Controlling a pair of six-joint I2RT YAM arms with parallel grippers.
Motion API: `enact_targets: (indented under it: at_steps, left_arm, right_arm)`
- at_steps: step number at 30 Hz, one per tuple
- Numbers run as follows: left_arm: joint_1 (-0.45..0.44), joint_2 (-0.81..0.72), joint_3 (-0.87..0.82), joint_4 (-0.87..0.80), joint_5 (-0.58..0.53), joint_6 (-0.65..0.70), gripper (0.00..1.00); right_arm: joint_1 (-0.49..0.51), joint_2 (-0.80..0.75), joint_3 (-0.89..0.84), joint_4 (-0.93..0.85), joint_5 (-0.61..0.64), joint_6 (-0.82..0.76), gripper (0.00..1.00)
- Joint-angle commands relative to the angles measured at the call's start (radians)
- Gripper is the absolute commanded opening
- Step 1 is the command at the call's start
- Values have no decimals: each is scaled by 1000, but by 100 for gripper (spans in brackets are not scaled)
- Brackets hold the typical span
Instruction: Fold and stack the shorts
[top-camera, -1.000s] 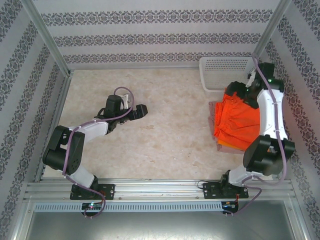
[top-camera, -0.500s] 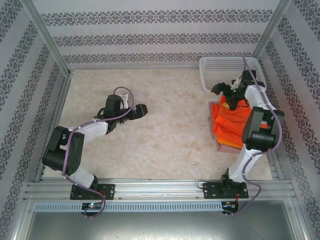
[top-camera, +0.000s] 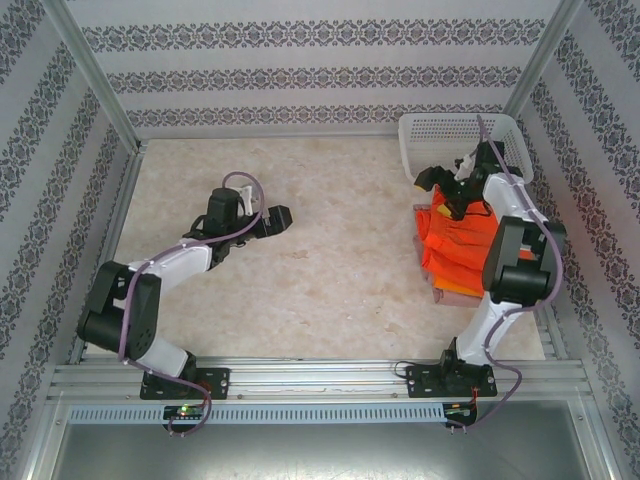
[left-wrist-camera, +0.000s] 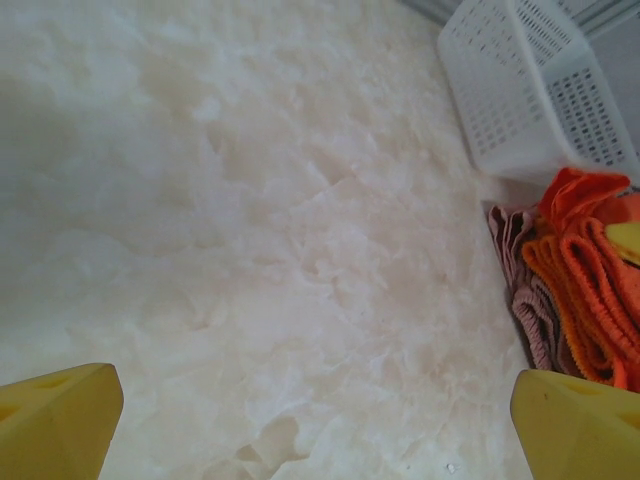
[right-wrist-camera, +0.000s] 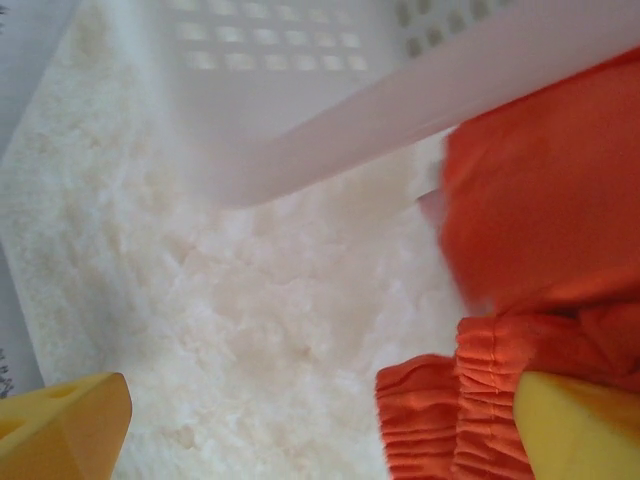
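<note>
Holding the left end effector (top-camera: 281, 216) fully spread and empty over bare desk (top-camera: 340, 270), left of centre, pointing rightward toward the shorts (top-camera: 465, 245), well apart across the surface. Locating the shorts stacked at the right side, just beside the white basket (top-camera: 450, 128), with the long axis running near to far. Hovering the right end effector (top-camera: 444, 190), likewise spread and gripping nothing, at the stack's far end, contact not determinable. Judging the right arm by far the nearer for any further handling.
</note>
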Motion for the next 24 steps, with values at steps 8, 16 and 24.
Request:
enact_targets:
  at_steps: [8, 16, 24]
  left_arm:
    - [15, -111, -62, -25, -83, 39, 100]
    - [18, -149, -97, -36, -122, 50, 100]
    - [23, -268, -135, -110, -356, 148, 100]
  right_arm:
    - [44, -333, -310, 19, -79, 72, 98]
    - [54, -324, -591, 125, -50, 87, 98]
    - [59, -438, -474, 126, -67, 41, 98]
